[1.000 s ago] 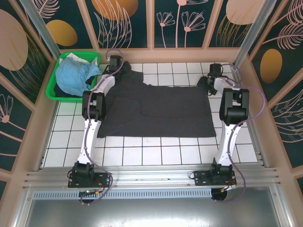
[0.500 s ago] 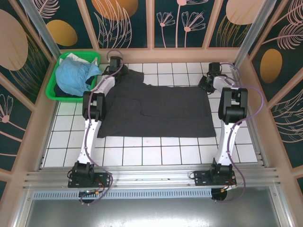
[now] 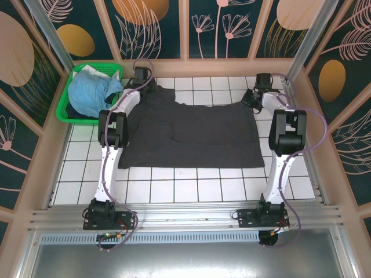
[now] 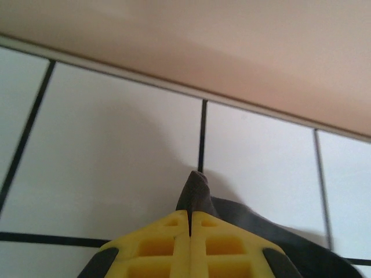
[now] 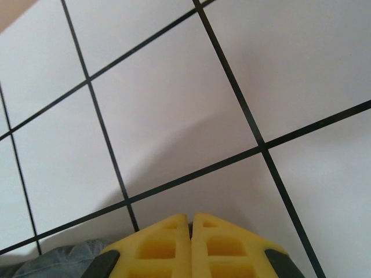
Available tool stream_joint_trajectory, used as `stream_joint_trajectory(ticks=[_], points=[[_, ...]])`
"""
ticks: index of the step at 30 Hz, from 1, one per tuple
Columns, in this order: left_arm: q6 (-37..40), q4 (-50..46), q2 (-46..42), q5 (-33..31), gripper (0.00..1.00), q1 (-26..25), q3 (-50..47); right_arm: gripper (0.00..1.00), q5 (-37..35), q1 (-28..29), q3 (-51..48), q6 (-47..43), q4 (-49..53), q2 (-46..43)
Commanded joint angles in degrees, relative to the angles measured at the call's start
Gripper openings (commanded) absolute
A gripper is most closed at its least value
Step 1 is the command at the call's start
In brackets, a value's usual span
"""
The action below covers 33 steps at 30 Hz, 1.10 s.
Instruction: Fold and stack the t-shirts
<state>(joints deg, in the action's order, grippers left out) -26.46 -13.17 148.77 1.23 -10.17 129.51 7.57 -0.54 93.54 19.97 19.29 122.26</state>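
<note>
the dark t-shirt [image 3: 191, 130] lies flat on the tiled table [image 3: 191, 185], and the light blue t-shirt [image 3: 90, 92] sits in the green basket [image 3: 64, 101]. the left gripper [image 4: 190, 215] pinches a far corner of the dark cloth; the right gripper [image 5: 190, 219] is closed at the other far corner, though we cannot confirm cloth between its jaws. we judge the first fold is beginning: both corners must lift together and travel toward the near hem.

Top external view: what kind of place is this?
Probably a lab robot cell, not a home: a tiled table walled by printed panels, left arm and right arm bolted to a rail, and a dark t-shirt near a green basket.
</note>
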Motion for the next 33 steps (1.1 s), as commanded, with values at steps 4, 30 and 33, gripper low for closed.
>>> stream_joint_trajectory(ticks=[4, 30, 33], points=[[-0.5, 11.0, -17.2, 0.1, 0.00, -0.2, -12.8, 0.00, -0.1, -0.6, -5.3, -0.3, -3.5, -6.6], [-1.9, 30.0, -64.0, -0.5, 0.00, -0.2, -76.1, 0.00, 12.6, -9.2, -35.0, 1.6, -20.0, -22.6], [-3.4, 31.9, -68.3, -1.1, 0.00, -0.2, -82.7, 0.00, 13.0, -9.7, -36.2, 1.9, -20.8, -22.3]])
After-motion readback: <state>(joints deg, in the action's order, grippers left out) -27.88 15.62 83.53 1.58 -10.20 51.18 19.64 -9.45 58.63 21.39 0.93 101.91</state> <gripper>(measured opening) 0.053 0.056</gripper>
